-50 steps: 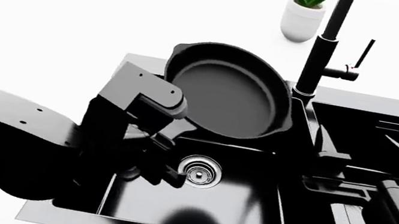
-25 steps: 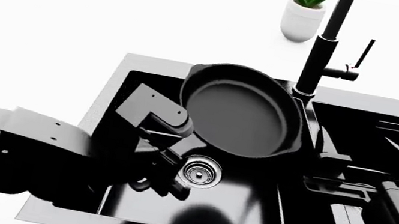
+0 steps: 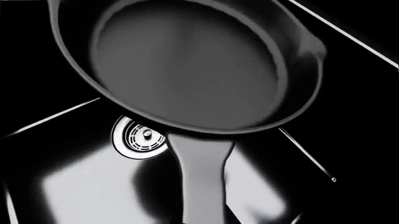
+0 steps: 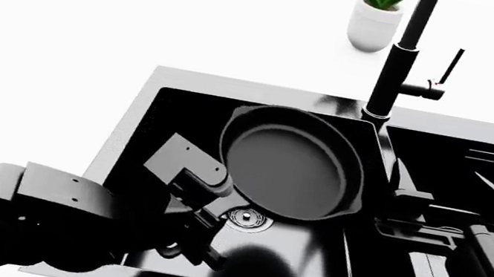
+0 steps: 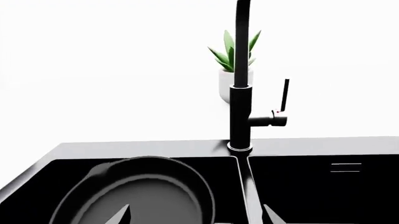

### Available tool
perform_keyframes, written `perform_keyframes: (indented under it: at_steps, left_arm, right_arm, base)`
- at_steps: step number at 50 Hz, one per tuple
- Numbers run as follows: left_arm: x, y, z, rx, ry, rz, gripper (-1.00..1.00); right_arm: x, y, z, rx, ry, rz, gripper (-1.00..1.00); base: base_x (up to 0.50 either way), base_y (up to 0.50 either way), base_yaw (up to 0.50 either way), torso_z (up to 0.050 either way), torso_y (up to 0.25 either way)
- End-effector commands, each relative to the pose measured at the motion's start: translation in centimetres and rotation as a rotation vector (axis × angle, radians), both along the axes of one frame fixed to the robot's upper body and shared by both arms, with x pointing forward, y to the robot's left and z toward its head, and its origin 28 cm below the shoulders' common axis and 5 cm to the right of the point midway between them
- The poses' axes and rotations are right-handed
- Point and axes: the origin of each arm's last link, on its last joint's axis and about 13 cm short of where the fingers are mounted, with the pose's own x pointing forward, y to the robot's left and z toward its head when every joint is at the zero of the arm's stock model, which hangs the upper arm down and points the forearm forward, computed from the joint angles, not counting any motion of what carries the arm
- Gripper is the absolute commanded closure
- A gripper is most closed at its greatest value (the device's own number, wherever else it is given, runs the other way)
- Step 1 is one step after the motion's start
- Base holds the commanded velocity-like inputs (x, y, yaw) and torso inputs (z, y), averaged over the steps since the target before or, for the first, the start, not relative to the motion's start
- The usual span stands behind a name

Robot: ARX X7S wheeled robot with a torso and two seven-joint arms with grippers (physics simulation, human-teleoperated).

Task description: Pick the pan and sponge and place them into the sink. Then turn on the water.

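White counter surrounds the black double-basin sink (image 4: 127, 135); left gripper (image 4: 204, 231) grips the round black skillet (image 4: 293, 163) handle, no cam shows the drain (image 3: 140, 138) fully.

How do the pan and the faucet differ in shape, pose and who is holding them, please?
The pan is round, wide and shallow; the faucet is a tall thin pipe. The pan hangs tilted inside the sink, held by the left gripper; the faucet stands upright on the rim, untouched. Both are black.

White counter (image 4: 62, 40) (sink (image 4: 138, 101) inset) bears plant (image 4: 376, 13).
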Motion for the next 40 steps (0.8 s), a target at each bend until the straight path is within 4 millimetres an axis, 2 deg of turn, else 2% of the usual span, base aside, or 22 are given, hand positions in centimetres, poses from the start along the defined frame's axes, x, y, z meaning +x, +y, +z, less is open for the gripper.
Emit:
perform_keyframes:
  at_steps: [1,23,32,40]
  left_arm:
    - [0.4,0.3,-0.1,-0.012,-0.038,0.023,1.00]
    - [0.4,0.2,-3.1,0.021,0.029,0.030,1.00]
    - [0.4,0.3,-3.7,0.043,0.042,0.033,1.00]
    - [1.3,0.5,-3.9,0.071,0.046,0.039,1.00]
  right_arm:
    - [0.1,0.0,-0.1,-0.001,0.003,-0.001,-1.00]
    - [0.1,0.0,-0.6,0.005,0.012,-0.004,-1.00]
    - [0.0,-0.1,-0.8,0.008,0.012,-0.005,-1.00]
    - [0.0,-0.1,-0.8,0.012,0.012,-0.006,-1.00]
  base:
    - [0.00,0.00,0.00,0.000,0.000]
    - [0.00,0.00,0.00,0.000,0.001]
    - [0.00,0.00,0.00,0.000,0.000]
    - [0.00,0.00,0.00,0.000,0.000]
